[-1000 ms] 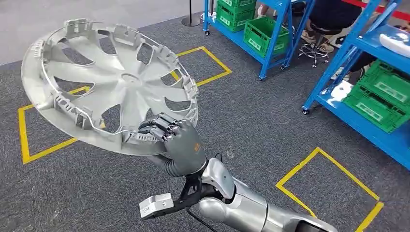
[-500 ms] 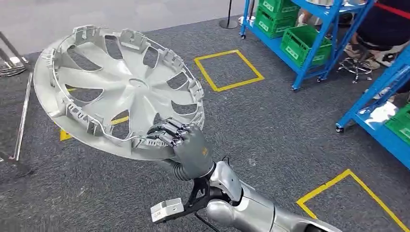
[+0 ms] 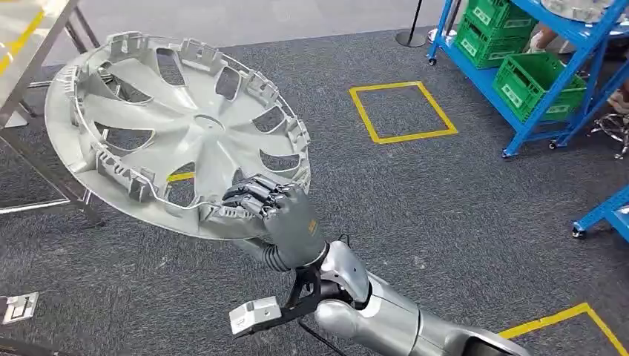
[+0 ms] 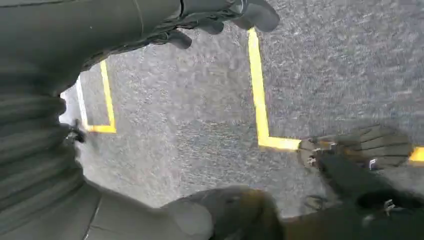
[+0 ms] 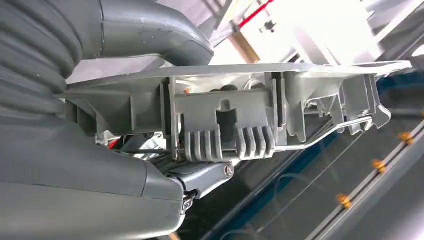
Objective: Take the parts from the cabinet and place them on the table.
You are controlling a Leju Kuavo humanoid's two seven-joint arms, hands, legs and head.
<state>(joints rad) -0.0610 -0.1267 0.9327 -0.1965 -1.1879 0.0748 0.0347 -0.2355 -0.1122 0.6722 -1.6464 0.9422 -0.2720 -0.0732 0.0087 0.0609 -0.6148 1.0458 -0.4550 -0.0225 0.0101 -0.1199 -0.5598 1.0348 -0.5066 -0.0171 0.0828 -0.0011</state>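
My right hand (image 3: 282, 215) grips the big round silver plastic wheel cover (image 3: 174, 130) by its near rim, tilted. Grey metal worktop (image 3: 30, 37) sits far left. My left hand (image 4: 220, 12) is open and empty over the floor.

Dark grey speckled carpet floor (image 3: 415, 200) covers the room, marked with a yellow tape square (image 3: 403, 111) at one o'clock and a yellow tape corner (image 3: 564, 320) at five o'clock. Blue metal shelving (image 3: 552, 81) with green plastic crates (image 3: 535, 83) stands at two o'clock. Grey metal counter legs (image 3: 44, 159) stand at ten o'clock.
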